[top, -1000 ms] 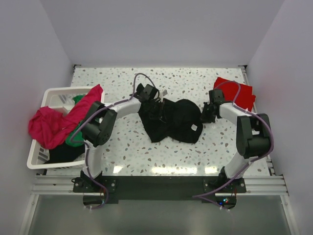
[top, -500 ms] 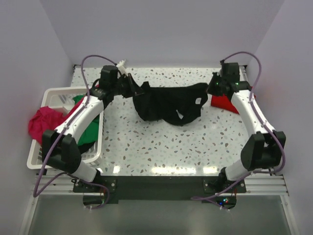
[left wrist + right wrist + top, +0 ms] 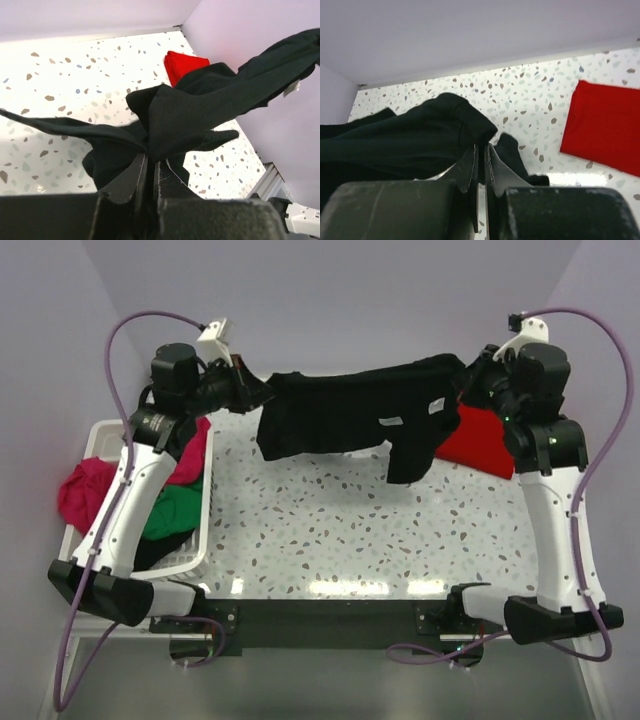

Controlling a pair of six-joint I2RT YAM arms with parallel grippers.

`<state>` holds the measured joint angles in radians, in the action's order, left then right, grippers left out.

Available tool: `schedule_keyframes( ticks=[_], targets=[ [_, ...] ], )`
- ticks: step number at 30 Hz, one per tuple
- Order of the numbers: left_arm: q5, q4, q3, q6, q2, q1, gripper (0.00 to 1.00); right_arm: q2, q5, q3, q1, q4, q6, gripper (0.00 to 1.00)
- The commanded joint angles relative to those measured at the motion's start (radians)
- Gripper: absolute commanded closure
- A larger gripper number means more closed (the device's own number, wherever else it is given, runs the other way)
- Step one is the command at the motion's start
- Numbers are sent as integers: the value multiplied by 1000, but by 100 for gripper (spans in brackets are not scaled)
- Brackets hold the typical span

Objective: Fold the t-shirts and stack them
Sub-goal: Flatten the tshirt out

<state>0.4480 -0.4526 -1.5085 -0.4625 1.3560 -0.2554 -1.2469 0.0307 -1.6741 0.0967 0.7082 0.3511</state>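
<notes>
Pale lilac walls [image 3: 330, 300] enclose a white speckled terrazzo table [image 3: 330, 530], above which a large black t-shirt of soft cloth [image 3: 350, 410] is held stretched between the two arms. Its left end is gripped by the left claw [image 3: 255, 395], whose fingers are seen in the left wrist view clenched on a bunched fold of the black cloth. Its right end is gripped by the right claw [image 3: 468, 375], shown in the right wrist view closed tight on a pinch of the same garment. The black t-shirt appears to be suspended clear of the table, toward the far wall. One portion hangs lower near the right end, and a small white label [image 3: 391, 421] is displayed on the side turned to the top camera. A red t-shirt folded into a flat rectangle [image 3: 485, 445] is laid on the table at the far right corner, partly covered in the top view by the hanging black cloth. At the left side of the table a white slatted plastic laundry basket [image 3: 105, 428] is placed. A magenta-pink t-shirt [image 3: 85, 495] is draped over its left rim and a green t-shirt [image 3: 175, 510] is heaped inside it, with dark cloth [image 3: 150, 555] visible beneath the green one.
</notes>
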Motion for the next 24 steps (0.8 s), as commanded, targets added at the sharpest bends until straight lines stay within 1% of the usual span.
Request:
schedule_keyframes(
  ticks=[1,6,10,13,14,16,17,18,19,20,21,22,23,24],
  targets=[
    [-150,-139,-129,105,-80,94,100,79,-308,-127,-40,-9,-115,100],
    [-210,-221,-223,119,-136,104,100,109,-376,-259,-38,-22,-179,100],
    [-203,-219,-208,16,-138,107,100,98,-371,-305,-41,-36,-179,100],
    [-152,-172,-162,-54,-49,110,100,52,-353,-250,-41,-61,-172,100],
    [-149,-146,-153,-68,24,111,100,29,-353,-199,-41,-71,-175,100],
    [-140,-88,-130,-84,110,123,100,-55,-345,-139,-45,-136,-189,100],
    [-138,-24,-137,-79,212,128,85,-92,-336,-98,-55,-157,-186,100],
    [-150,-2,-188,-77,268,136,79,-186,-292,-90,-72,-188,-154,100],
    [-160,20,-229,-73,325,139,77,-238,-266,-98,-93,-194,-130,100],
    [-161,49,-275,-62,441,140,64,-290,-237,-111,-135,-199,-107,100],
    [-182,45,-383,-42,497,139,53,-357,-166,-137,-152,-184,-77,100],
    [-196,29,-438,-38,549,139,44,-481,-128,-175,-175,-159,-69,69],
    [-207,-33,-491,-33,627,139,36,-556,-100,-278,-179,-121,-66,50],
    [-219,-62,-549,-22,649,136,34,-613,-78,-327,-181,-45,-73,35]
  ],
)
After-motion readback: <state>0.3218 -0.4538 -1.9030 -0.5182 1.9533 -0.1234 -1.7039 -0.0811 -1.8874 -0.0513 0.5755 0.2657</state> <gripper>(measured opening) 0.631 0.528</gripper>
